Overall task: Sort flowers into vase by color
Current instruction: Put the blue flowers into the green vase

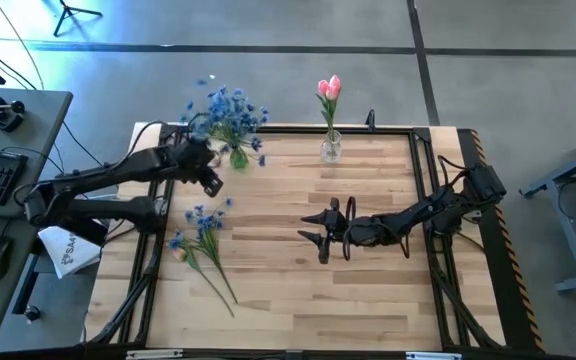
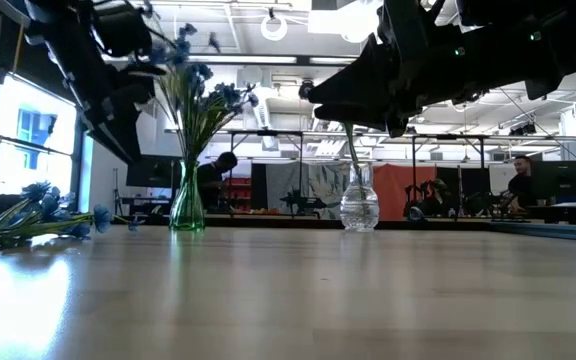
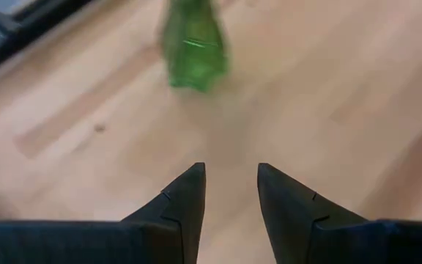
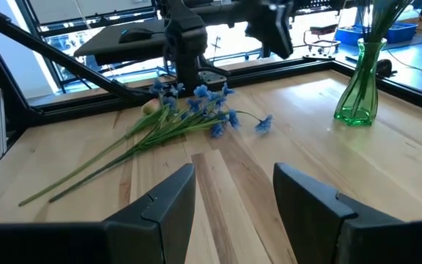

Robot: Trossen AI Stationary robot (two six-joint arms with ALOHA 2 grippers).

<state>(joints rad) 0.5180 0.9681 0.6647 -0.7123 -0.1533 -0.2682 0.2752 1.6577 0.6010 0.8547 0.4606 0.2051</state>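
High view: green vase (image 1: 238, 155) with blue blossoms at the table's (image 1: 298, 300) far edge; clear vase (image 1: 331, 148) with pink tulip (image 1: 329, 88) further along the same edge, well apart from the green vase. Loose bunch of blue flowers (image 1: 203, 240) flat on the table, nearer the front than the green vase, stems pointing away from it. Left pincer (image 1: 211, 181) just beside the green vase, carrying nothing. Right pincer (image 1: 318, 237) well above mid-table, between bunch and clear vase, fingers spread, nothing held. Low view: green vase (image 2: 187, 200) upright, blue heads fanned above; loose bunch (image 2: 28, 215) lying well to its side; clear vase (image 2: 359, 205) standing. Left wrist view: fingers (image 3: 185, 198) spread, bare table between, green vase (image 3: 193, 44) just ahead. Right wrist view: fingers (image 4: 163, 202) spread, loose bunch (image 4: 189, 117) lying ahead, green vase (image 4: 359, 81) beyond. Judged step: between placements, last blue bunch waiting. Next move calls for descending on the thin stems, pinching low, lifting, then threading stems into the green vase's narrow neck without tipping it.
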